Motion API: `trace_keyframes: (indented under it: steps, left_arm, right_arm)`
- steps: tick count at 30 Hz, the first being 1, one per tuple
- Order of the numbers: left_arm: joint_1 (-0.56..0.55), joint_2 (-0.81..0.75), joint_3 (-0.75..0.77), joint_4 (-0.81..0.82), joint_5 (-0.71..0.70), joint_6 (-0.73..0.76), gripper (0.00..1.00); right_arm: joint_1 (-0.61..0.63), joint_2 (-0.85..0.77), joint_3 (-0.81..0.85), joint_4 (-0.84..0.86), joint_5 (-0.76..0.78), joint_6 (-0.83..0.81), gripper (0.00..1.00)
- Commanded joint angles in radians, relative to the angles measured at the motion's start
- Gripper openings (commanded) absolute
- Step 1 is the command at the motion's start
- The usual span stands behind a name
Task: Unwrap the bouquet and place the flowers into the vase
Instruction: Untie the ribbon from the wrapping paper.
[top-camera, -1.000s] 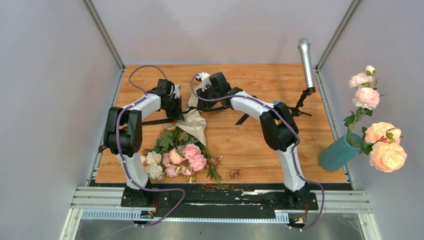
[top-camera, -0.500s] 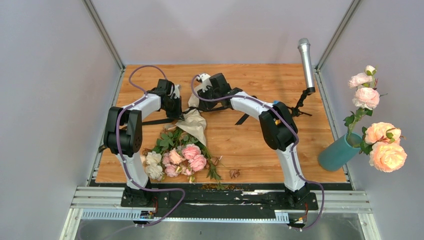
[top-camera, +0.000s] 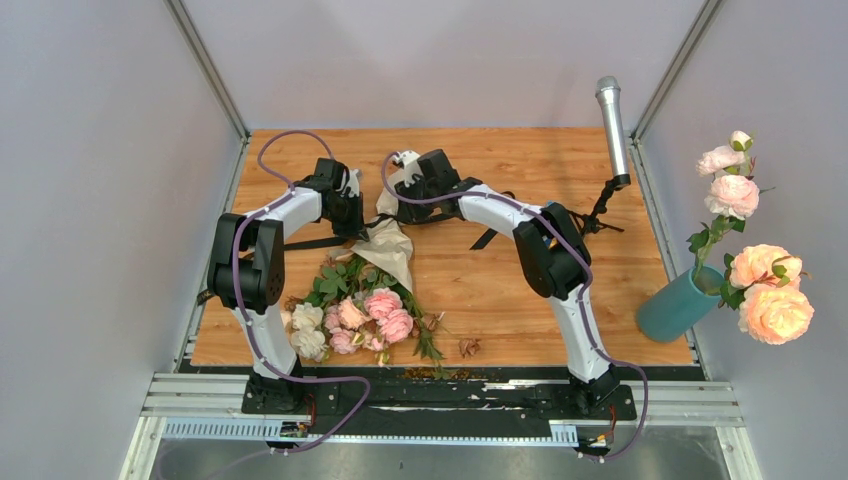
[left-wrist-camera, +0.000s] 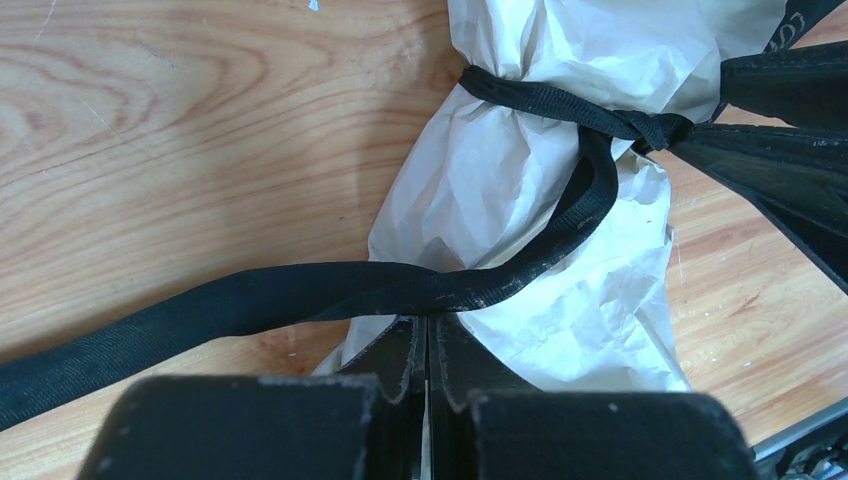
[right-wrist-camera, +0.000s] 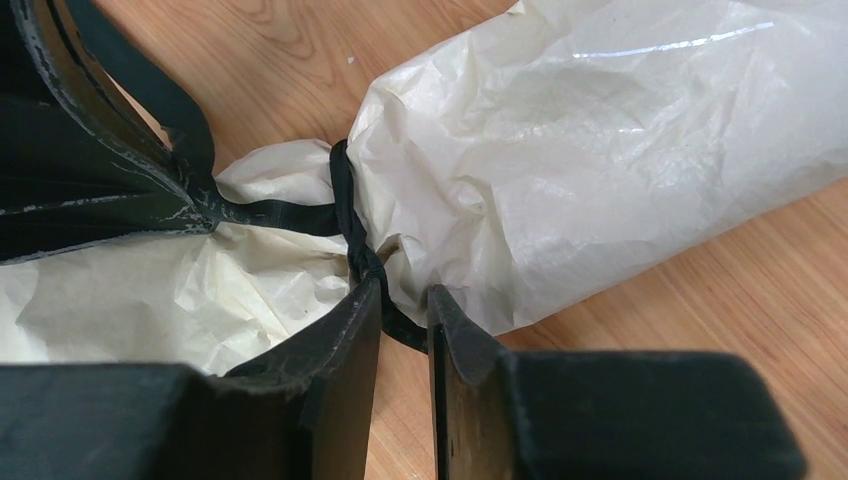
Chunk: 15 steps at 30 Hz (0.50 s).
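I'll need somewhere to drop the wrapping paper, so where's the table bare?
Bare: the table along the far wall, and between the right arm and the vase. Crowded: left-centre, where left gripper, right gripper, bouquet and black ribbon bunch together.

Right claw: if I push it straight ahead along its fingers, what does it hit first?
The black ribbon cinching the paper wrap. A strand lies between the fingertips of the right claw, with the knot just beyond. Behind that is crumpled paper. Depth is hard to judge.
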Motion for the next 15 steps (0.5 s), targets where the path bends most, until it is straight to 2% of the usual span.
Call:
trace_keyframes:
  steps: [1,3,9,15]
  left_arm:
    - [0.007,0.024,0.001,-0.04,-0.024,0.019,0.0]
    - [0.007,0.024,0.0,-0.042,-0.025,0.019,0.0]
    - [0.007,0.023,0.001,-0.043,-0.032,0.019,0.0]
    - [0.007,0.021,0.002,-0.045,-0.042,0.019,0.0]
  right_arm:
    - [0.018,0.019,0.044,0.016,-0.016,0.019,0.24]
    - [0.022,0.024,0.05,0.014,-0.008,0.02,0.2]
    - [0.041,0.008,0.031,0.008,0.068,0.003,0.0]
    - [0.061,-0.073,-0.081,0.043,0.258,0.007,0.0]
